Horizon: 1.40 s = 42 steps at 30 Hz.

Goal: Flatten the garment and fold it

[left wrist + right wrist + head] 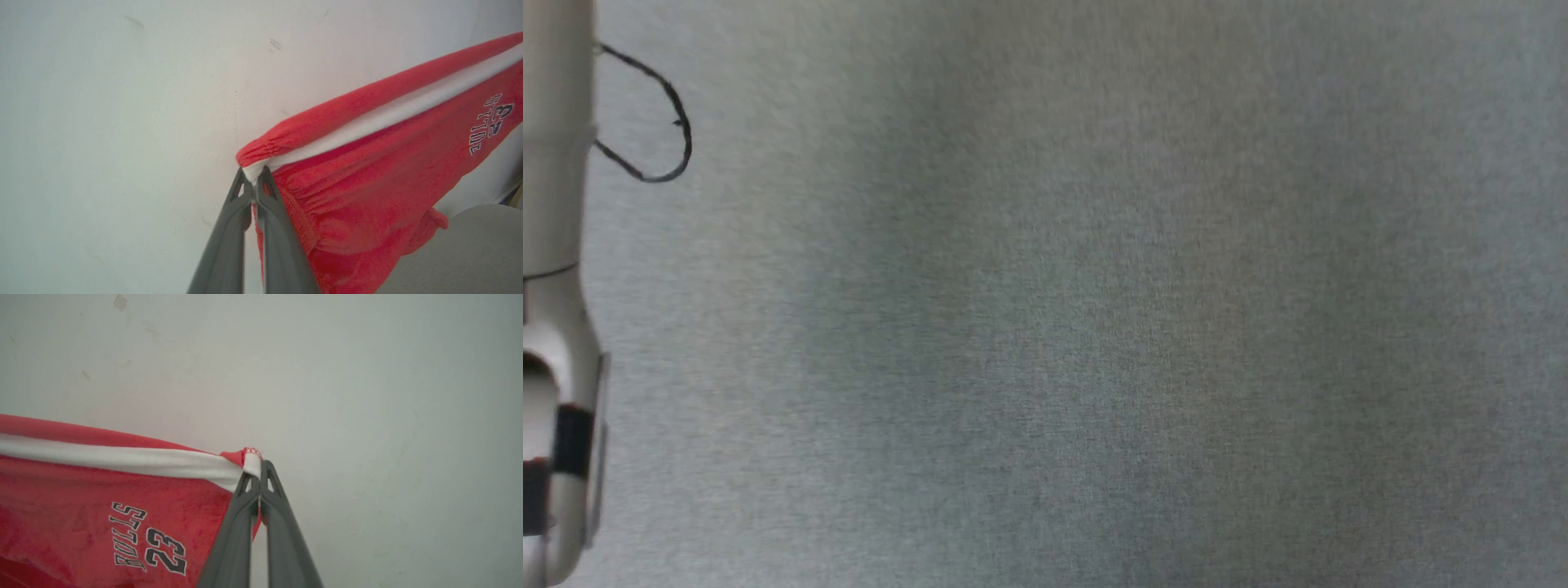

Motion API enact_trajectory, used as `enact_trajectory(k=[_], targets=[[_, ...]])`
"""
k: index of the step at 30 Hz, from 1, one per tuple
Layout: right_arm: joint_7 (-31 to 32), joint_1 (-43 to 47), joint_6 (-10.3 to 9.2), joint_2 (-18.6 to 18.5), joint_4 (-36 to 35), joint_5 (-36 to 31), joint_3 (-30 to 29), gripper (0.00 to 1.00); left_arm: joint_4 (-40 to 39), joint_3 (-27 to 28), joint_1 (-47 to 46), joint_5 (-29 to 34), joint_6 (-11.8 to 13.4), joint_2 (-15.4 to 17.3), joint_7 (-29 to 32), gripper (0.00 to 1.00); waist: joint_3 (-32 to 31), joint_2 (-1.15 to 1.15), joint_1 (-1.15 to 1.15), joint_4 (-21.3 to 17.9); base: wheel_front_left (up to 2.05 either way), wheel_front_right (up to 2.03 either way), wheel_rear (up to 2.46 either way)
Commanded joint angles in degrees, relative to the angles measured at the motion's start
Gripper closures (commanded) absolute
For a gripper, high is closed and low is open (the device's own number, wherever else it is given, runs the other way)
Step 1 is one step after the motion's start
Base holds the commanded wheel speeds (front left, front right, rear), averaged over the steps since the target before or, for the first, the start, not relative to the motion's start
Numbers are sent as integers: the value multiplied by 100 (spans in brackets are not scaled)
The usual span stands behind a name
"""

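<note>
The left gripper (253,181), mid-frame, clamps the waistband end of the garment (367,192) at its white stripe (388,112). The right gripper (259,469), mid-frame, clamps the stripe's hem end. The red cloth stretches toward the left wrist view's upper right.

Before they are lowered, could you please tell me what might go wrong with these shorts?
The left fingers and right fingers each pinch only a small tip of the white stripe, so the shorts could slip free. The fabric below the taut edge hangs bunched, so it may land creased on the table.
</note>
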Motion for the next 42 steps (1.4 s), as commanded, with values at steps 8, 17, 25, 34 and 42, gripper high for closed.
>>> enact_trajectory(k=[8,17,25,34,42], targets=[[-525,462,-19,82,892,410,531,100,1189,-269,366,64,1,-460,-1039,100,452,0,-3,-50,0,0,0],[-883,2256,-19,91,1159,1045,1370,100,1830,-879,2273,-95,-36,-773,-1798,100,-146,0,-3,83,0,0,0],[-728,3831,-19,-438,795,1738,1994,100,1580,-1538,4005,-374,-45,-534,-2097,100,-950,0,-3,190,0,0,0],[70,5338,-19,-1127,197,2458,2220,100,550,-1951,5532,-639,-8,-59,-2084,100,-1875,0,-3,214,0,0,0],[796,6739,-19,-1727,-596,2810,1992,100,-773,-2145,6862,-751,342,348,-1894,100,-2447,0,-3,290,0,0,0]])
